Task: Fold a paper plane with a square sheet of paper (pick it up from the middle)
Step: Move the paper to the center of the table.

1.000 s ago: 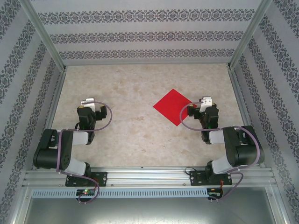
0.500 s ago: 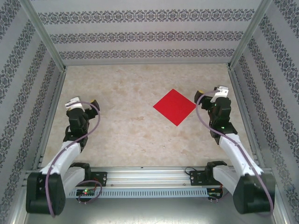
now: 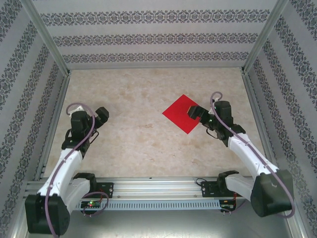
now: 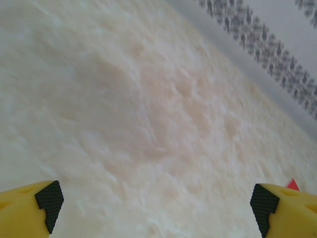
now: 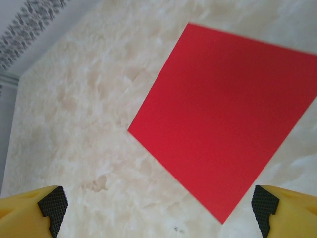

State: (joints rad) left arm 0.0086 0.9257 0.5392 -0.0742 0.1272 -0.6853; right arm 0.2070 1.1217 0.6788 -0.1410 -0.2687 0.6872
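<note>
The square sheet of paper (image 3: 177, 114) is bright red and lies flat and uncreased on the beige marbled table, right of centre, turned like a diamond. My right gripper (image 3: 197, 114) hovers over the sheet's right corner, open, with nothing between its fingers. In the right wrist view the sheet (image 5: 228, 119) fills the upper right, ahead of the open right gripper (image 5: 157, 206), whose yellow fingertips (image 5: 52, 204) stand wide apart. My left gripper (image 3: 101, 115) is open over bare table at the left. The left wrist view shows the left gripper (image 4: 156, 206) open and a red corner of the sheet (image 4: 292, 184) at the right.
The table (image 3: 138, 94) is boxed in by patterned walls at the back (image 3: 158, 37) and both sides, with metal posts at the corners. An aluminium rail (image 3: 158, 186) carries both arm bases along the near edge.
Both arms have lifted and their elbows have swung back toward the near edge. The right gripper swung left over the sheet's right corner. The left gripper shifted slightly. The sheet has not moved.
</note>
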